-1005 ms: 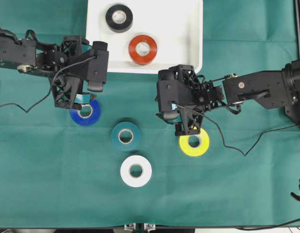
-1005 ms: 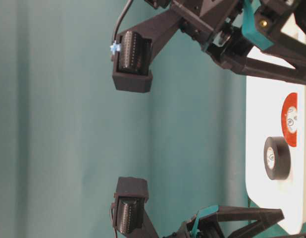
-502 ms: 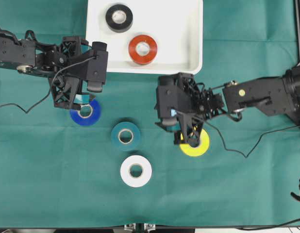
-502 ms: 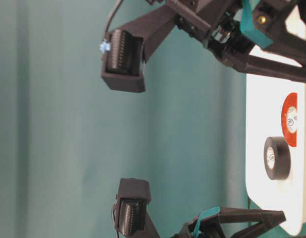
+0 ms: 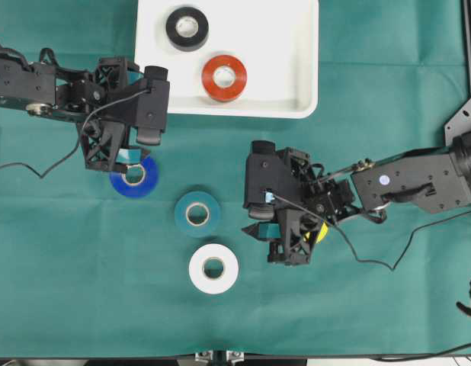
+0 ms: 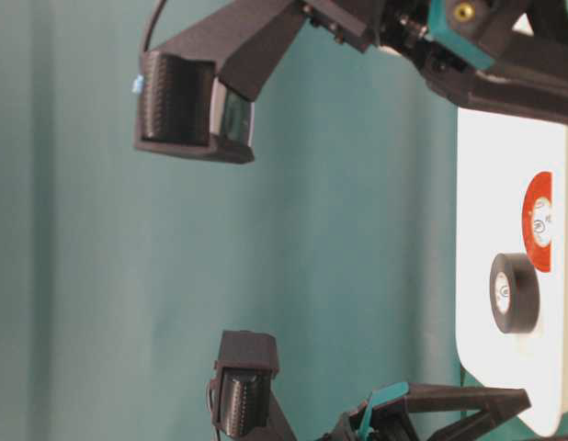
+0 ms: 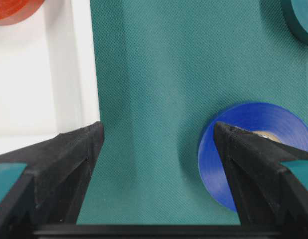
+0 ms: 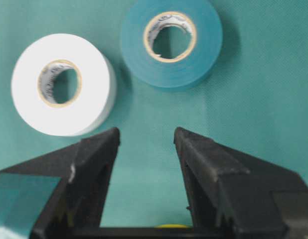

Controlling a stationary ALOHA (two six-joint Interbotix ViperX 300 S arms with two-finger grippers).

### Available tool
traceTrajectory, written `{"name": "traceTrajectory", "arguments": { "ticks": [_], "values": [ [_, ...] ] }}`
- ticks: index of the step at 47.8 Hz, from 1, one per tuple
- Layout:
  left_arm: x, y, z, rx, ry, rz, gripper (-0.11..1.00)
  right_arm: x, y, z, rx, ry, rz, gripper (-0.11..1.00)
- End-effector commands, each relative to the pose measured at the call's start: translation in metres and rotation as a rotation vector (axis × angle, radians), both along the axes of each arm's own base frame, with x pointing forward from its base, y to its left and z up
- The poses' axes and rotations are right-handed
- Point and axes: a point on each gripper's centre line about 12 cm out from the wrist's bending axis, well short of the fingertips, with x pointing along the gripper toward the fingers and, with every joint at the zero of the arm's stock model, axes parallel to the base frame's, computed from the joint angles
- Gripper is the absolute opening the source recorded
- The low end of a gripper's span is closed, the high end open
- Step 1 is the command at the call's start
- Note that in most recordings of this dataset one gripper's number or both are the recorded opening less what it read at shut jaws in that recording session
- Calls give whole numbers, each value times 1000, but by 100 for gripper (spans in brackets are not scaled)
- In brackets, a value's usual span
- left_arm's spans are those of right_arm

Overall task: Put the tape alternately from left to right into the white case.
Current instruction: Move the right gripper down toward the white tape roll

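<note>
Though hidden overhead, yellow roll (image 8: 171, 226) behind pincer tips.

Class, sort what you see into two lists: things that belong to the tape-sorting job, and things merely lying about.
Belongs to the job:
black tape
red-orange tape
blue tape
teal tape
white tape
yellow tape
white case

Lying about:
green cloth
black cable

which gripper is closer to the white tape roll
Right. The right gripper sits just to the side of the white tape roll, over the yellow roll. The left gripper is farther off, up by the blue roll.
</note>
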Motion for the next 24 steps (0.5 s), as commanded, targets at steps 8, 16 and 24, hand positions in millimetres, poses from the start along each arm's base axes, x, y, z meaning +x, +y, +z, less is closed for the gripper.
{"name": "traceTrajectory", "arguments": {
  "ticks": [8, 16, 24],
  "values": [
    [1, -1, 3, 2, -38, -3, 68, 22, 24, 12, 23, 18, -13, 63],
    [-1, -2, 1, 1, -32, -3, 68, 37, 33, 10, 28, 63, -48, 77],
    [-1, -2, 0, 3, -37, -4, 68, 46, 36, 6, 36, 124, -107, 90]
  ]
}}
